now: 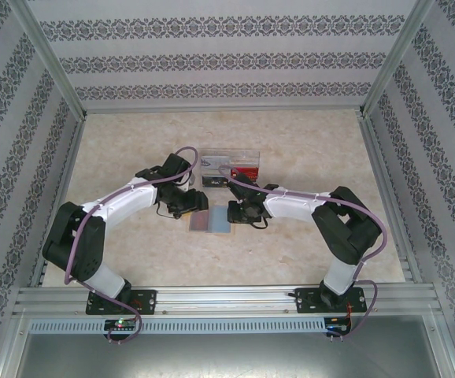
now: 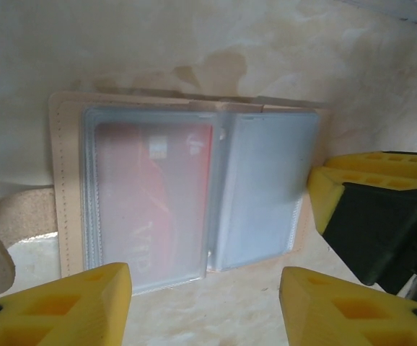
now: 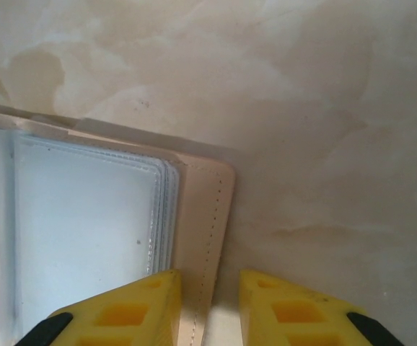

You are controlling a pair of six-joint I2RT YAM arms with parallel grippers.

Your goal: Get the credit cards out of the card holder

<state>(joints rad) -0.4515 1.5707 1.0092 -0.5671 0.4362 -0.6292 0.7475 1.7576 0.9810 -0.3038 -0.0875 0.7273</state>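
The left end effector point(image 2: 205, 303) is about half open and empty. The right end effector point(image 3: 208, 295) is a little open over the edge of the card holder point(image 2: 64, 187). Pulling the red card point(image 2: 151, 187) might drag the whole holder along.

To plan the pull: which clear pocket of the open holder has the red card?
The pocket beside the strap; red shows through it, while the other pocket looks empty.

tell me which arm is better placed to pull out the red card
Left. The left gripper hangs open facing the sleeve holding the red card. The right gripper sits at the card holder's other edge, straddling its rim, away from that card.
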